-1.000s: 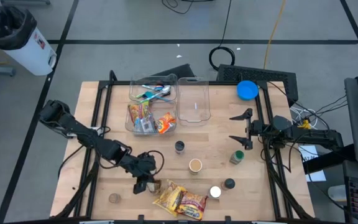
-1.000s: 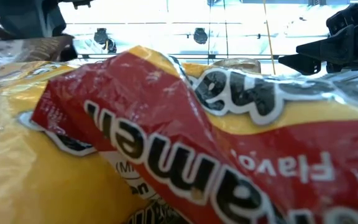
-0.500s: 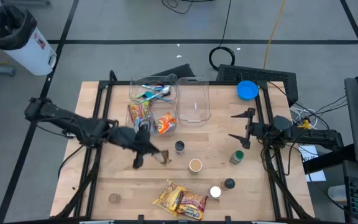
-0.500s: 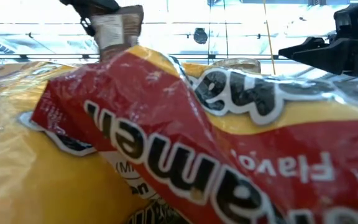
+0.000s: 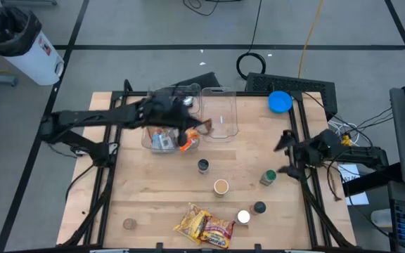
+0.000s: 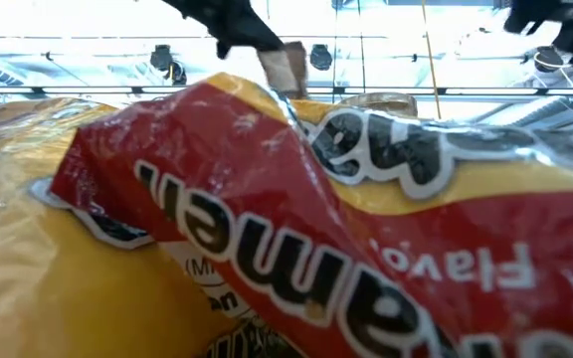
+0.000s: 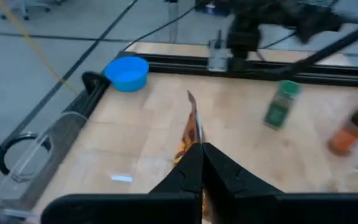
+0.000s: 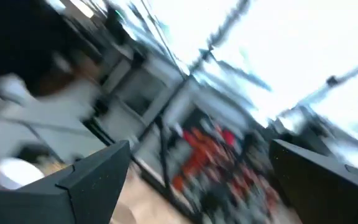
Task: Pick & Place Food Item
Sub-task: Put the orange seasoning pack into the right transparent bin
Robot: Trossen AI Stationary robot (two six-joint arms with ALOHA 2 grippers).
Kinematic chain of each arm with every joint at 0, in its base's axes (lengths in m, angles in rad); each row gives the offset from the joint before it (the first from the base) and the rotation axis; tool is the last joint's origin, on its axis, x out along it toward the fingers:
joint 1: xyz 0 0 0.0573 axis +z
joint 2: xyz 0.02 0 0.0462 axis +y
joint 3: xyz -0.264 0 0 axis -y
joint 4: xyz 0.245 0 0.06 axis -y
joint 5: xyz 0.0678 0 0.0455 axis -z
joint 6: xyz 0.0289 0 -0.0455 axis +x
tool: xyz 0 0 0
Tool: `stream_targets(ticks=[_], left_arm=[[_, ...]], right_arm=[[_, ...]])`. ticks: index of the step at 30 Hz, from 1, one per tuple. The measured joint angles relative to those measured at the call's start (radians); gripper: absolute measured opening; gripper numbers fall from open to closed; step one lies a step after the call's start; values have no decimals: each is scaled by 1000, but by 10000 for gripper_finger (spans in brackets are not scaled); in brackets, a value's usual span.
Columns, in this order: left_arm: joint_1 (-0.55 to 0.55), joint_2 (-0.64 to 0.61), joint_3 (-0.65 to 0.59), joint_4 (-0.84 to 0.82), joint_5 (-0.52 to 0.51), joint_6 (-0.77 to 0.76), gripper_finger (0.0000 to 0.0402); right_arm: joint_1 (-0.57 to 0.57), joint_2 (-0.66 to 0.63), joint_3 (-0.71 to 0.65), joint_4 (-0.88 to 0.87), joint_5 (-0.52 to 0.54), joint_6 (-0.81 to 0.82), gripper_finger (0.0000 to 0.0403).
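Observation:
A small brown snack packet hangs in the air over the two clear bins at the far side of the table. My left gripper is shut on it. In the low view the packet shows just below the gripper. The left bin holds several snack packs and utensils. The right bin looks bare inside. My right gripper stands open at the table's right edge, holding nothing. My left gripper pinches the packet's near end between its two fingers. It comes from the table's left and points slightly down. The thin packet sticks out ahead of the fingertips, edge-on in the wrist view and lifted clear of the table and bins.
Two yellow-and-red snack bags lie at the near edge and fill the low view. A small jar, a cup, a green bottle and small caps stand mid-table. A blue bowl sits far right.
My left gripper has lifted the brown packet from beside the snack bags at the near edge. It has swung the packet up and toward the far edge, to a spot over the bins, rolling its wrist on the way. My right gripper has turned and tipped upward in place, still open.

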Motion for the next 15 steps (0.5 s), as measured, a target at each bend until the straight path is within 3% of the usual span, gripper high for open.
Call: stream_targets(ticks=[5,8,10,15], left_arm=[[64,159,90,-2,52,21,2],[72,221,138,-3,52,45,3],[72,249,162,-4,53,82,2],[67,274,199,-1,55,155,2]], right_arm=[[0,1,0,107,-180,39,380],[0,1,0,133,-157,174,380],[0,2,1,163,-36,272,380],[0,9,4,95,498,564,380]])
